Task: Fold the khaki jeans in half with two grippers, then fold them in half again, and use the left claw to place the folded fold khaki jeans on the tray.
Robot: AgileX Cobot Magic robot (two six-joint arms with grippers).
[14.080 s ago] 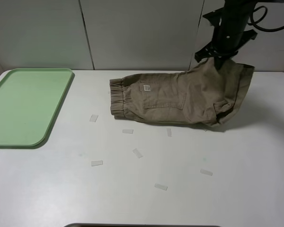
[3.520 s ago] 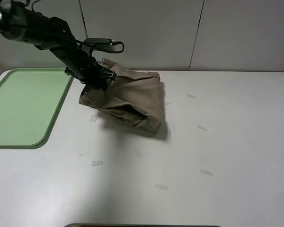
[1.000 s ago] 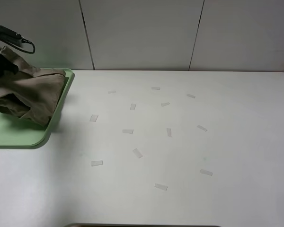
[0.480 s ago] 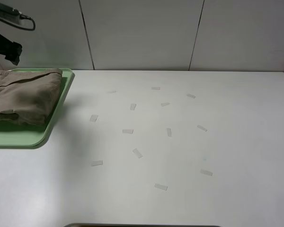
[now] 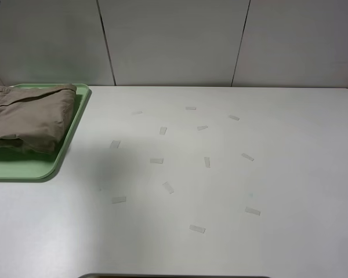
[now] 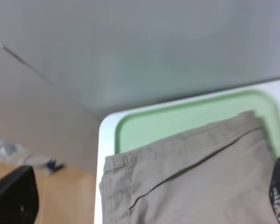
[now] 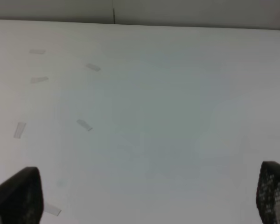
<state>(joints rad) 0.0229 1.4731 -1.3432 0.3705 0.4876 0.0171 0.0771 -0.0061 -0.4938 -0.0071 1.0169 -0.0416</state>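
Observation:
The khaki jeans [image 5: 29, 119] lie folded in a flat bundle on the mint-green tray [image 5: 23, 166] at the far left of the table. In the left wrist view the jeans [image 6: 191, 182] cover most of the tray [image 6: 177, 116]. My left gripper [image 6: 149, 186] hangs above them, its fingers spread wide and holding nothing. My right gripper [image 7: 145, 189] is open and empty above bare white table. Neither gripper shows in the exterior high view, apart from a dark scrap at its top left corner.
Several small pale tape strips [image 5: 168, 187] are scattered over the middle of the white table [image 5: 278, 174]. A grey panelled wall stands behind it. In the left wrist view the table's edge lies just beyond the tray, with floor [image 6: 60, 196] below.
One second ago the left gripper was open just above the jeans, which already lay on the tray. Since then the left arm rose out of the exterior view.

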